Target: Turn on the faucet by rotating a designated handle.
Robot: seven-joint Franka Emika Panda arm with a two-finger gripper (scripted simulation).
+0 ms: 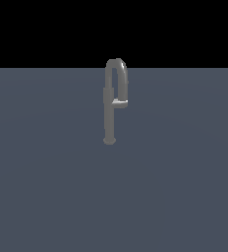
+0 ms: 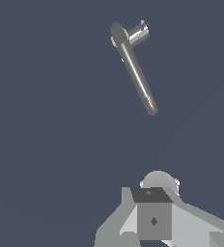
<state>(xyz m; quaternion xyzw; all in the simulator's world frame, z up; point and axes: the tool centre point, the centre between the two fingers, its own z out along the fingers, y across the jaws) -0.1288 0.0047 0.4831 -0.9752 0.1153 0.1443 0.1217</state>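
The faucet (image 1: 109,113) is a slim grey post on a small round base, standing on the grey floor with a high arched spout. Its handle (image 1: 120,103) is a short, lighter stub sticking out from mid-post toward the exterior view's right. The wrist view looks down on the faucet (image 2: 135,72) as a long grey bar, with the handle (image 2: 139,33) jutting from one end. My gripper (image 2: 153,217) sits well apart from the faucet and touches nothing. Its fingertips read as one block with no gap. Neither the gripper nor the arm appears in the exterior view.
A flat blue-grey floor (image 1: 47,187) surrounds the faucet, under a black background. A pale rounded shape (image 2: 157,181) lies just beyond the fingertips; I cannot tell what it is.
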